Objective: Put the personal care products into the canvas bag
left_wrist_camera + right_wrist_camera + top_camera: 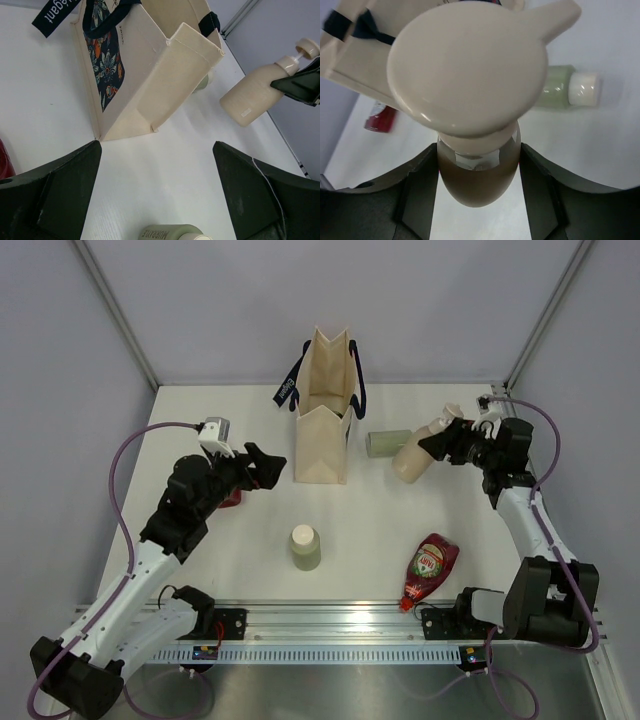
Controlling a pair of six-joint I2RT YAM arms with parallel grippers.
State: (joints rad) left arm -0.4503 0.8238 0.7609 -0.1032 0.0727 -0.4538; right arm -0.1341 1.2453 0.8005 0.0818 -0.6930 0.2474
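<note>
The canvas bag (325, 415) stands open at the back centre, with navy handles. My right gripper (447, 440) is shut on the beige pump bottle (415, 458) near its neck. It holds the bottle tilted, to the right of the bag. In the right wrist view the fingers (420, 195) flank the bottle (477, 185). My left gripper (262, 468) is open and empty, left of the bag, and points at the bag's side (150, 75). One sage bottle (383, 444) lies beside the bag and another (305, 546) stands in front. A dark-red bottle (430, 568) lies front right; another (230, 498) lies under my left arm. The dark-green bottle is not visible.
Grey walls with metal posts close the table at the back and sides. The metal rail (340, 625) with both arm bases runs along the near edge. The left wrist view shows the pump bottle (255, 95) and the near sage bottle (172, 232).
</note>
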